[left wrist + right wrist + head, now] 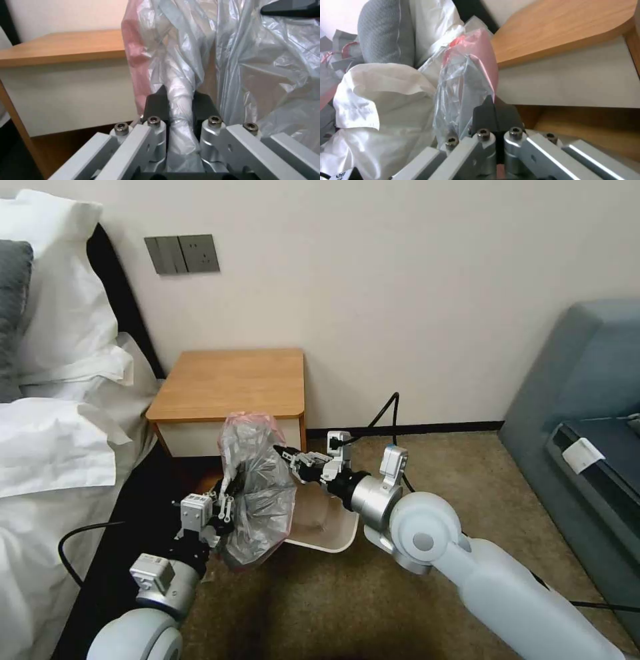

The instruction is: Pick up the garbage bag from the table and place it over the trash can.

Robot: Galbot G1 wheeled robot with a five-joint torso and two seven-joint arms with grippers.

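Below table front edge, over trash can left rim: garbage bag hanging off the table, bunched. Left gripper clamped on twisted bag neck; right gripper pressed shut, beside the film. Should spread mouth wide, keep both pinches, lower evenly over rim

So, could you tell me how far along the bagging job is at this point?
Done: the garbage bag is off the table. In hand: the left gripper is clamped on a bunched fold of it, and the right gripper is shut at its other side, holding it above the trash can. Left: the bag hangs bunched, not yet fitted over the rim.
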